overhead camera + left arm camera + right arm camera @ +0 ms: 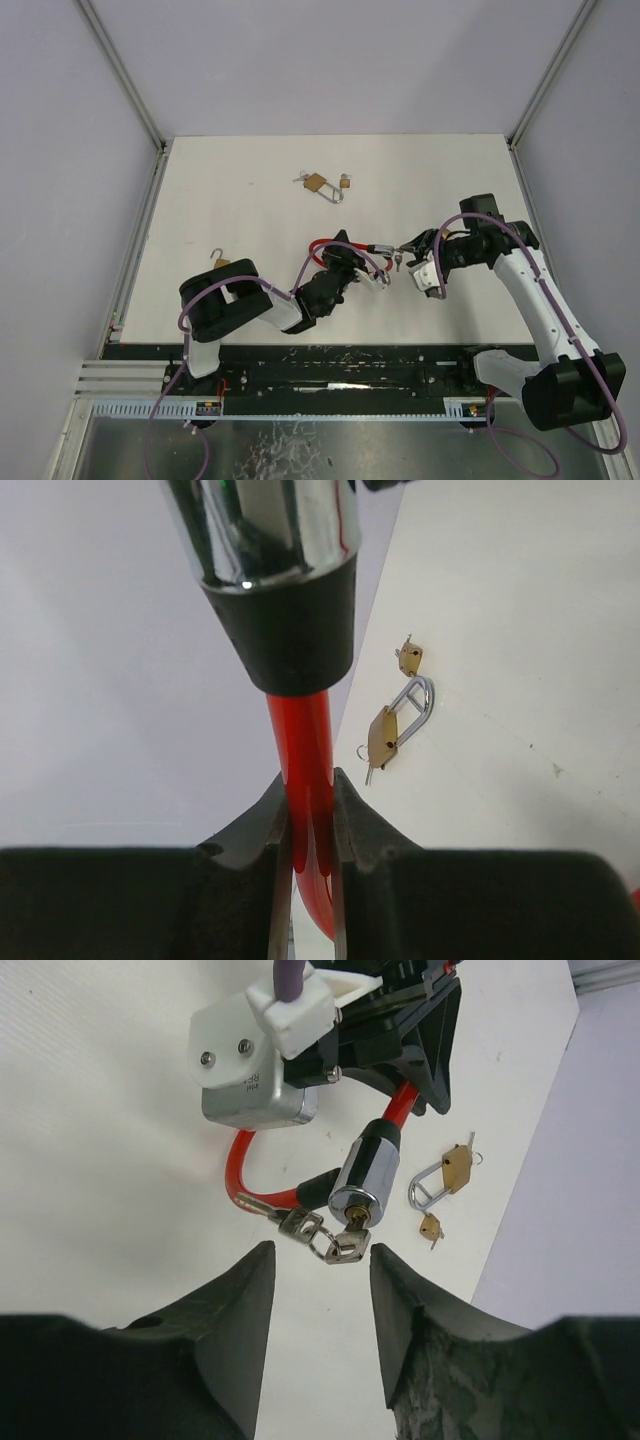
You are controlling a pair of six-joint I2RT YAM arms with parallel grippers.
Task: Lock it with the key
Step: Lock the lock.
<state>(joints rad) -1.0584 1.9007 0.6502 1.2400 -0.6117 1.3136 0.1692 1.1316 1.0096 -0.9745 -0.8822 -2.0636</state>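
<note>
Pinched in left claw [311, 815], red cable [300, 740], its chrome lock barrel [366, 1175] aimed lengthwise at spread right claw [321, 1290], key [350, 1245] just beyond tips

Cable [300, 750]: red
Lock cylinder [365, 1175]: chrome, black collar
Keys [332, 1242]: silver
Padlock [458, 1167]: brass, silver shackle
Surface [250, 210]: white

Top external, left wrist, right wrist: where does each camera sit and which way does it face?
Top external: above and behind the bases, looking down at the table; both arms show.
Left wrist: on the left arm, looking past the left gripper, clamped on the red cable.
Right wrist: on the right arm, facing the lock cylinder and keys; the open right gripper shows.
Shared: both wrist views catch the brass padlock.
</note>
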